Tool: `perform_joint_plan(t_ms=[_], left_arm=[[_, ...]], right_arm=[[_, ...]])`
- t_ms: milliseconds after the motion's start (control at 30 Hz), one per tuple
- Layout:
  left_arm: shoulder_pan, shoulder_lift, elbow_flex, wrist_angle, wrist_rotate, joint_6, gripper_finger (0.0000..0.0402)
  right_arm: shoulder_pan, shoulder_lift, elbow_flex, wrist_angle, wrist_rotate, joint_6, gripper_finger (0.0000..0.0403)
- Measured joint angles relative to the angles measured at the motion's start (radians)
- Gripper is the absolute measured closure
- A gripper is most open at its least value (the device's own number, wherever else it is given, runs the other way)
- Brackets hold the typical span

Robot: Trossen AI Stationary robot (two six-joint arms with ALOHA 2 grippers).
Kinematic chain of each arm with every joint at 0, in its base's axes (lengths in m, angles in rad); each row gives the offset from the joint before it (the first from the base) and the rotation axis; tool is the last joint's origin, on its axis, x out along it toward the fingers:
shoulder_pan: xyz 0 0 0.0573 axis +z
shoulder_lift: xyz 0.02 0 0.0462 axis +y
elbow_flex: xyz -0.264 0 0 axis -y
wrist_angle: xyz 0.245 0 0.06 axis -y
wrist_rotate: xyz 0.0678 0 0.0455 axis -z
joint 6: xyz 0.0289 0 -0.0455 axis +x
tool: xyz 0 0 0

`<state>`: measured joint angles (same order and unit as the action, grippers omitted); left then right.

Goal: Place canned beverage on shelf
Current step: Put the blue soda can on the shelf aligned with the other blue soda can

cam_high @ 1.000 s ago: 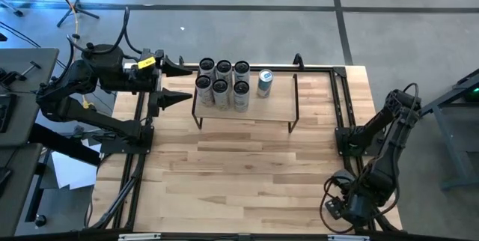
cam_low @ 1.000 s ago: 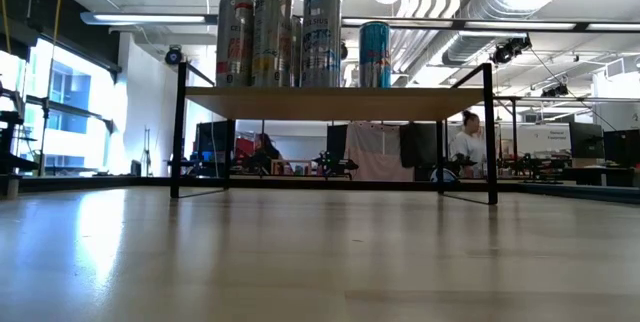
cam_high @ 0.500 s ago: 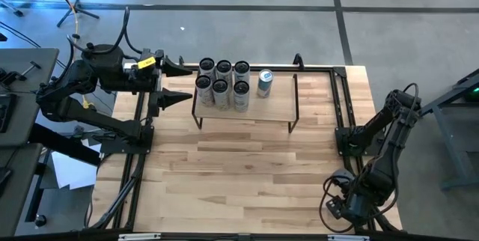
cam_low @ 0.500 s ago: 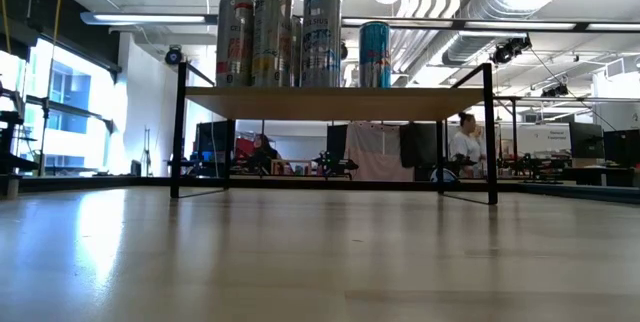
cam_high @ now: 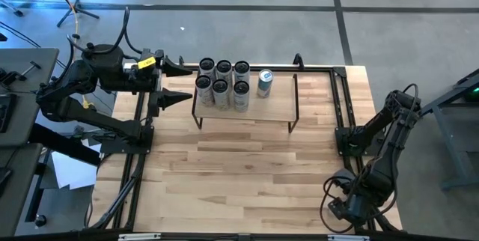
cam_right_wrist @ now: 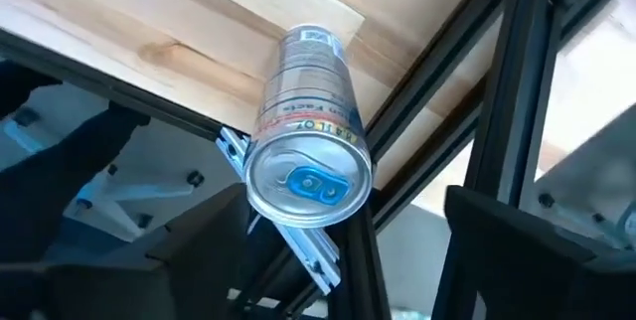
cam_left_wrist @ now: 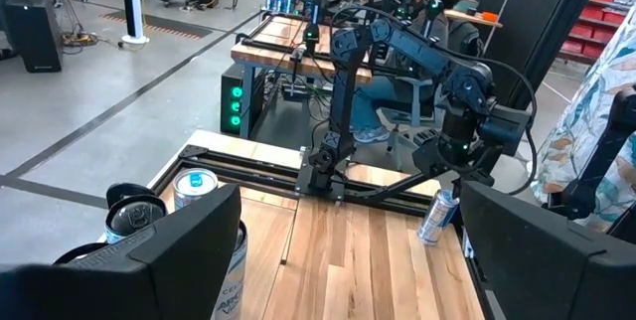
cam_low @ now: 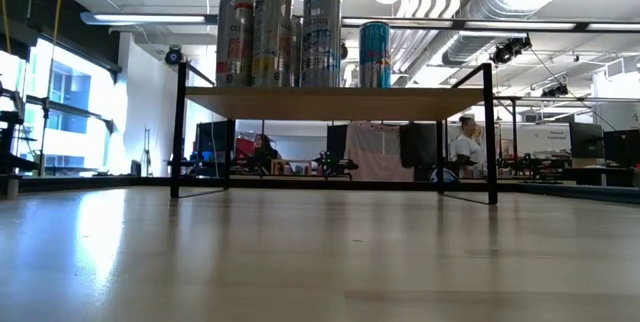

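The shelf (cam_high: 262, 110), with a light wood top and thin black legs, stands at the table's far middle; it also shows in the low view (cam_low: 340, 103). On it stand several silver cans (cam_high: 221, 85) and one blue can (cam_high: 265, 82). One more silver can (cam_right_wrist: 308, 121) stands upright on its base at the table's near right corner, beside the black rail; it also shows in the left wrist view (cam_left_wrist: 437, 216). My right gripper (cam_right_wrist: 328, 265) hangs open above this can, pointing down, one finger on either side and clear of it. My left gripper (cam_high: 179, 82) is open and empty, level with the shelf's left end.
A black rail frame (cam_high: 340, 99) with cables runs along the table's left, right and far edges. Bare wood (cam_high: 239, 174) lies between the shelf and the near edge. People sit at other benches beyond the table (cam_low: 465, 147).
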<state>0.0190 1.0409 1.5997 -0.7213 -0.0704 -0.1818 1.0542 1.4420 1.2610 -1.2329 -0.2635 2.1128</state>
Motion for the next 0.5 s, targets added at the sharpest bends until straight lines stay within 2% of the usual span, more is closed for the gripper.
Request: perform_joint_plan(t_ms=[167, 500], left_arm=[[0.0, 0.0, 0.0, 0.0, 0.0, 0.0, 0.0051], [0.0, 0.0, 0.0, 0.0, 0.0, 0.0, 0.0051]], right_arm=[[0.0, -0.001, 0.0, -0.002, 0.028, -0.043, 0.0046], [0.0, 0.022, 0.0, 0.043, 0.006, -0.002, 0.0043]])
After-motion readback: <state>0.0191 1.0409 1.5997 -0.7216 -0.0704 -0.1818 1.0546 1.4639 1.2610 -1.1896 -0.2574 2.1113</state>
